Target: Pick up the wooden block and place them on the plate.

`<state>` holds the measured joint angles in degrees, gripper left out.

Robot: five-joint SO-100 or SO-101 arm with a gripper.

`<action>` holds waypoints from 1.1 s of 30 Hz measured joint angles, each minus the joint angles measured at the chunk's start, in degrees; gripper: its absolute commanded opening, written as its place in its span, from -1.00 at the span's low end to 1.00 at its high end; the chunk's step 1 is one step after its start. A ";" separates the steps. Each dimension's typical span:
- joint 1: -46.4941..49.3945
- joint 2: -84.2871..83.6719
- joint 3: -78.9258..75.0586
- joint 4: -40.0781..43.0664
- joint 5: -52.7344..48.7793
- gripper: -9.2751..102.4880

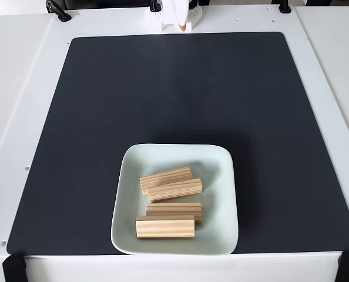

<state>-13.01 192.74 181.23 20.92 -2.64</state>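
Note:
Several light wooden blocks lie inside the pale mint-green plate (219, 176), which sits at the front middle of the black mat. Two blocks (165, 176) (174, 190) lie side by side, slightly slanted, in the plate's middle. Two more (173, 210) (165, 228) lie toward its front edge, one partly on top of the other. A white part of the arm (177, 16) with a small orange spot shows at the far top edge, well away from the plate. Its fingers cannot be made out.
The black mat (163, 88) covers most of the white table (22, 88). Black clamps (58, 10) sit at the far edge and black straps (13, 267) at the front corners.

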 measured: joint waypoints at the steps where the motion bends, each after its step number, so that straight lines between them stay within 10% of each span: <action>1: 0.00 0.00 0.00 2.90 0.00 -0.83; 12: 0.00 0.00 0.00 23.12 0.00 -0.84; 33: 0.00 0.00 0.00 24.08 0.00 -0.84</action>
<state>-13.01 192.74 181.23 45.00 -2.64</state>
